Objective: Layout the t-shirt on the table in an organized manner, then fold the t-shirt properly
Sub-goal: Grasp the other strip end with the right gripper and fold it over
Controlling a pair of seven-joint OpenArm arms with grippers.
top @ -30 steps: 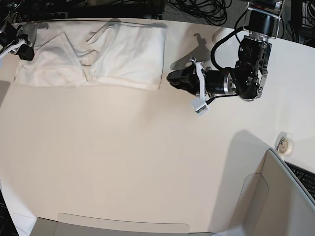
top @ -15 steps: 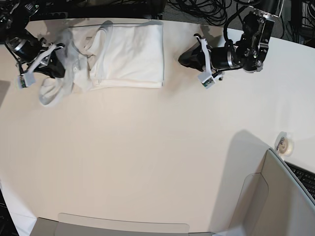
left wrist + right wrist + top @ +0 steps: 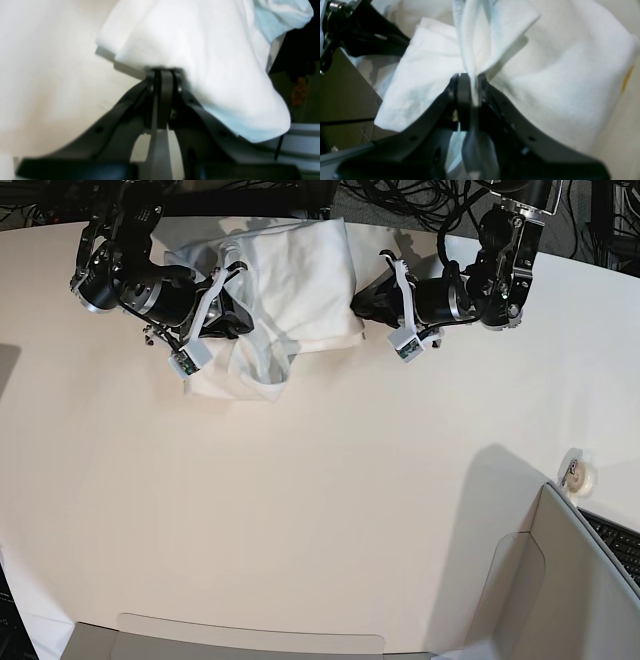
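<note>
One table, one t-shirt, two claws.

Black arms, silver joint rings, white tags; fingers matte black, apparently.

White t-shirt, cream-white table, black end effectors.

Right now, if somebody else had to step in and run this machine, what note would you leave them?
Left gripper: shut on the t-shirt at its edge.
Right gripper: shut on the t-shirt, pinching a fold of cloth.
The t-shirt lies bunched near the far edge of the table, between the two arms.
Done: both grips taken.
Left: spread it flat, then fold it.
</note>
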